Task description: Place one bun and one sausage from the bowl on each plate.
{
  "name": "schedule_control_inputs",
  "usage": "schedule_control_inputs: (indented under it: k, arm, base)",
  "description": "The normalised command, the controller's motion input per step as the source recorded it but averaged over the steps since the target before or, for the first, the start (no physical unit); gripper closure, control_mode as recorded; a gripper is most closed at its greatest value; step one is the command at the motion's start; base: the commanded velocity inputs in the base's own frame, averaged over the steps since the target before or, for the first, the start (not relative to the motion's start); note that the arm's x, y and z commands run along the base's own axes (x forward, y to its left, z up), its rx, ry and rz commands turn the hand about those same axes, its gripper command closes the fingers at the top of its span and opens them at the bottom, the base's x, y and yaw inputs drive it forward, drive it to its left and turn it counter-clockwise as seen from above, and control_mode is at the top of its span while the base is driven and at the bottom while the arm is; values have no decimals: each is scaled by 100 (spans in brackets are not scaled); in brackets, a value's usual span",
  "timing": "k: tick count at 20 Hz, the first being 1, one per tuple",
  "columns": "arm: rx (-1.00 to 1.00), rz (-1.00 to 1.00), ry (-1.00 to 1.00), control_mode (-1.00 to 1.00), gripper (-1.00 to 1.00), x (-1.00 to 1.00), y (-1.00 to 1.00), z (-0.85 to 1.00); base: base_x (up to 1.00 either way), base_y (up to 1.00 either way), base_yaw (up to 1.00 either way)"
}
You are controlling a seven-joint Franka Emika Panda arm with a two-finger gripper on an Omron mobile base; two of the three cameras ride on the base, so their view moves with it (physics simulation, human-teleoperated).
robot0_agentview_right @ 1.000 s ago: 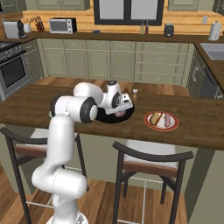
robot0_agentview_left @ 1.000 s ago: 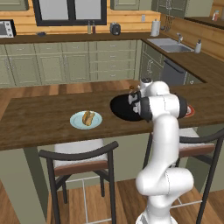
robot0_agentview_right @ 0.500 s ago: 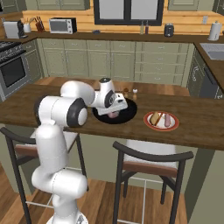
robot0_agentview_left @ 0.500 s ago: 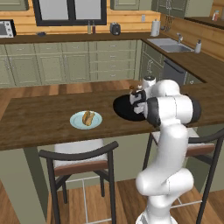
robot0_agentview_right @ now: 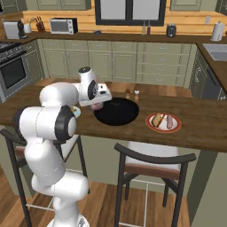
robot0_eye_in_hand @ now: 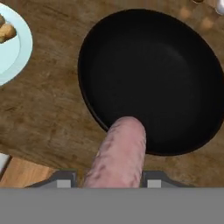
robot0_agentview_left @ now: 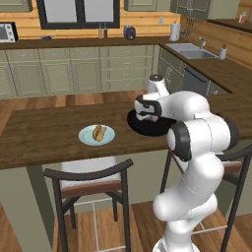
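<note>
The black bowl (robot0_agentview_left: 147, 125) (robot0_agentview_right: 116, 111) (robot0_eye_in_hand: 153, 74) sits on the wooden counter with nothing in it. My gripper (robot0_agentview_left: 149, 117) (robot0_agentview_right: 96, 106) (robot0_eye_in_hand: 107, 180) hangs over the bowl's rim on the side toward the pale blue plate, shut on a pink sausage (robot0_eye_in_hand: 119, 153) (robot0_agentview_right: 97, 106). That pale blue plate (robot0_agentview_left: 97, 135) (robot0_eye_in_hand: 12, 52) carries one bun (robot0_agentview_left: 99, 132) (robot0_eye_in_hand: 6, 31). On the bowl's other side, the white plate with a red rim (robot0_agentview_right: 164, 123) holds a bun (robot0_agentview_right: 157, 119) and a sausage (robot0_agentview_right: 170, 122).
Two small shakers (robot0_agentview_right: 132, 94) stand just behind the bowl. Dark bar chairs (robot0_agentview_left: 91, 184) (robot0_agentview_right: 150, 166) are pushed up against the counter's near edge. Bare wood lies between the bowl and the blue plate.
The arm has swung from over the bowl's middle toward the pale blue plate, carrying the sausage; the gripper now sits at the bowl's rim. Plates have stayed put; the bowl has shifted slightly toward the red-rimmed plate.
</note>
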Motion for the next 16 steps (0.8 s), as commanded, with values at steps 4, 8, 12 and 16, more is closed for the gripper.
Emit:
schedule_control_inputs:
  k: [4,8,12,16]
  arm:
    - [15,0,0,-100,100,-6,83,37]
    - [20,0,0,-100,100,0,66,-2]
    - [20,0,-2,-100,100,0,58,-21]
    - [4,-2,0,-100,100,0,49,-55]
  base:
    - [0,0,0]
    - [0,0,0]
    - [0,0,0]
    - [0,0,0]
